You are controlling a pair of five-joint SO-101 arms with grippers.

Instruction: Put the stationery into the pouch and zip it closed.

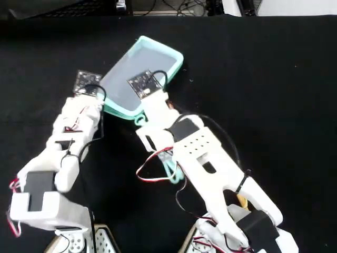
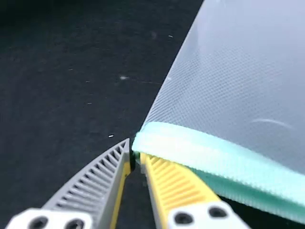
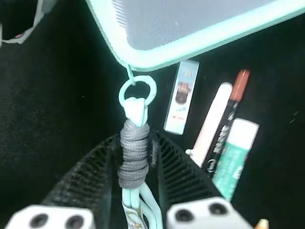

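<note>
Clamps left hand (image 2: pixel 133 155) on pouch (image 2: pixel 228 86) corner, right hand (image 3: pixel 136 139) on zip strap (image 3: pixel 132 160), leaves stationery (image 3: pixel 224 131) beside right hand unpacked.

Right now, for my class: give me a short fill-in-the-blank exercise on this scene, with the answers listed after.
1. The right gripper grips the zipper strap of the ___.
2. The glue stick and marker lie ___ (inside/outside) the pouch.
3. The tablecloth is ___ in colour.
Missing words: pouch; outside; black.
</note>
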